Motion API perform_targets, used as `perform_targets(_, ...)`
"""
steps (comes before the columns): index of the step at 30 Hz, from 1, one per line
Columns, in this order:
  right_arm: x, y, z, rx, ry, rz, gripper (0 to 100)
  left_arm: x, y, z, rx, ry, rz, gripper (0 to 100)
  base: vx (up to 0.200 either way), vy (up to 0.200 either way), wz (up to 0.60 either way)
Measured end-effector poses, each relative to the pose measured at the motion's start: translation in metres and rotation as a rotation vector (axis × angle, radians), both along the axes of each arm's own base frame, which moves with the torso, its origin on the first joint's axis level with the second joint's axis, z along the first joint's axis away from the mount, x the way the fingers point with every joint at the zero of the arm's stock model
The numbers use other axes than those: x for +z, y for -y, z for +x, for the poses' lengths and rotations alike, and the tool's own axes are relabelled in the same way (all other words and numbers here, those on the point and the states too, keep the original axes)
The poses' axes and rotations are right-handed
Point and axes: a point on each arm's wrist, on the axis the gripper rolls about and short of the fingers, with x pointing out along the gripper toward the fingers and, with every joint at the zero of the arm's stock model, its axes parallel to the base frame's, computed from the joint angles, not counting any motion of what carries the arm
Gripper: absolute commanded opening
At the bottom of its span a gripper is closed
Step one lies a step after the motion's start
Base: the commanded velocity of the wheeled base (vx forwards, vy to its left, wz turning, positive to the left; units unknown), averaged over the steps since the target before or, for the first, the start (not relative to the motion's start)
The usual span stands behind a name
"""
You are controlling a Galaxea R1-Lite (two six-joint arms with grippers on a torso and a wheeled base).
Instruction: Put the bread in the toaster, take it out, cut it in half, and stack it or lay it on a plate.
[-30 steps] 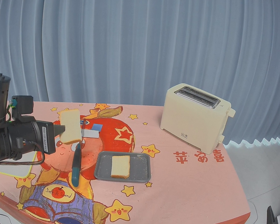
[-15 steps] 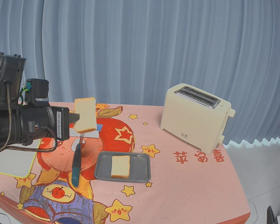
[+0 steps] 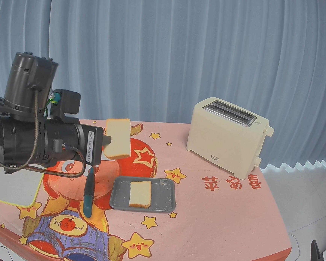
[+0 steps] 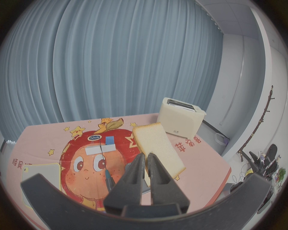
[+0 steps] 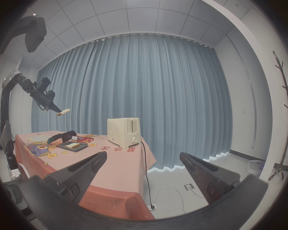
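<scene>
My left gripper point(image 3: 107, 140) point(image 4: 146, 157) is shut on a slice of bread point(image 3: 118, 138) point(image 4: 159, 145) and holds it in the air above the left half of the table, left of the cream toaster point(image 3: 227, 136) point(image 4: 180, 119) point(image 5: 124, 131). A second slice point(image 3: 140, 193) lies flat in a grey tray point(image 3: 166, 197) near the table's middle. My right gripper point(image 5: 141, 163) hangs open and empty off the table's right side, low beside its edge.
A teal-handled knife point(image 3: 89, 192) lies on the cloth left of the tray. A white cutting board point(image 3: 10, 189) sits at the table's left edge. Small white and blue blocks point(image 4: 100, 147) rest behind the knife. The toaster's cord point(image 5: 146, 176) hangs down to the floor.
The left arm has risen and swung right toward the toaster, carrying the held slice with it. The tray slice, knife and right gripper have stayed put.
</scene>
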Motion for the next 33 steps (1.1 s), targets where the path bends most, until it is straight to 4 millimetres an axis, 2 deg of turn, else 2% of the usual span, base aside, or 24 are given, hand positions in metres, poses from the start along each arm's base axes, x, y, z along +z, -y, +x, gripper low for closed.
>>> perform_targets(5,0.000,0.000,0.000,0.000,0.000,0.000,100,-0.012,0.002,0.004,-0.004,-0.040,0.019,0,0.000,0.000,0.00)
perform_targets(24,0.000,0.000,0.000,0.000,0.000,0.000,100,-0.021,0.005,0.007,-0.008,-0.068,0.037,0,0.000,0.000,0.00)
perform_targets(33,0.000,0.000,0.000,0.000,0.000,0.000,100,-0.036,0.012,0.018,-0.004,-0.113,0.069,0,0.000,0.000,0.00)
